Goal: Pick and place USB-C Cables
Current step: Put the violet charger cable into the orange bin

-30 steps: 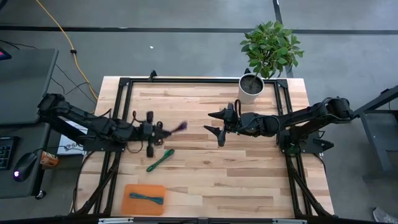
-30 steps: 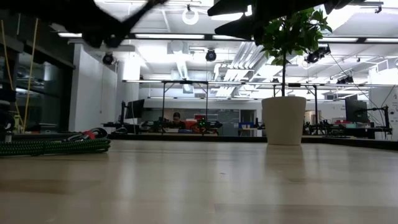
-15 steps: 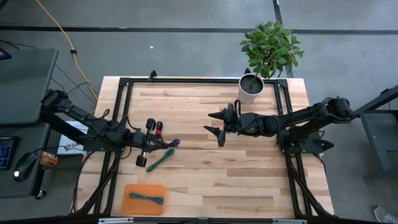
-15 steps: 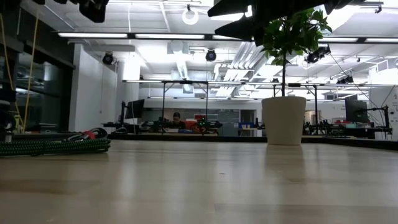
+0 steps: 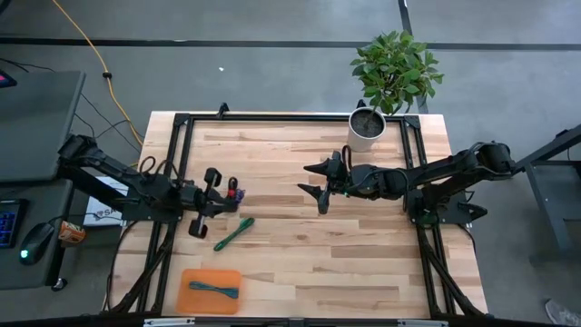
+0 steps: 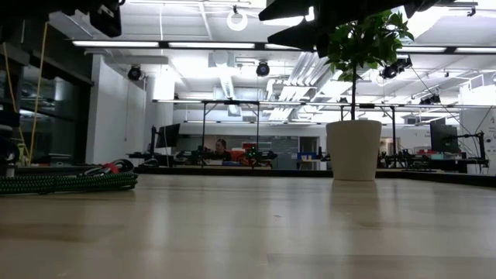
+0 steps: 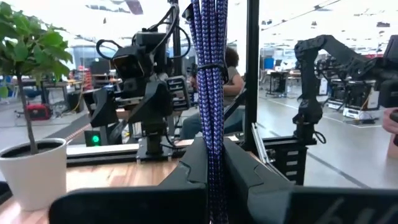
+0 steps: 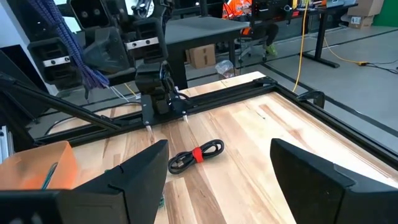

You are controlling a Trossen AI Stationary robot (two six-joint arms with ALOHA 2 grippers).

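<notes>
Left gripper point(image 7: 214, 180): above bench point(image 5: 363, 245) left side, fingers pinching purple-blue cable point(image 7: 210, 81), bundle hanging clear of surface. Teal cable point(image 5: 213, 290): inside orange tray point(image 5: 192, 274), front-left. Green cable point(image 5: 234, 232): flat on bench just beyond tray. Red-and-black cable point(image 8: 196, 155): on bench near left gripper. Right gripper point(image 5: 318, 182): mid-bench, fingers spread, empty.

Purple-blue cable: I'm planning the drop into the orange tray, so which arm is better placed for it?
Left. Its gripper already clamps the purple-blue cable near the orange tray; the right gripper hangs open mid-table.
</notes>
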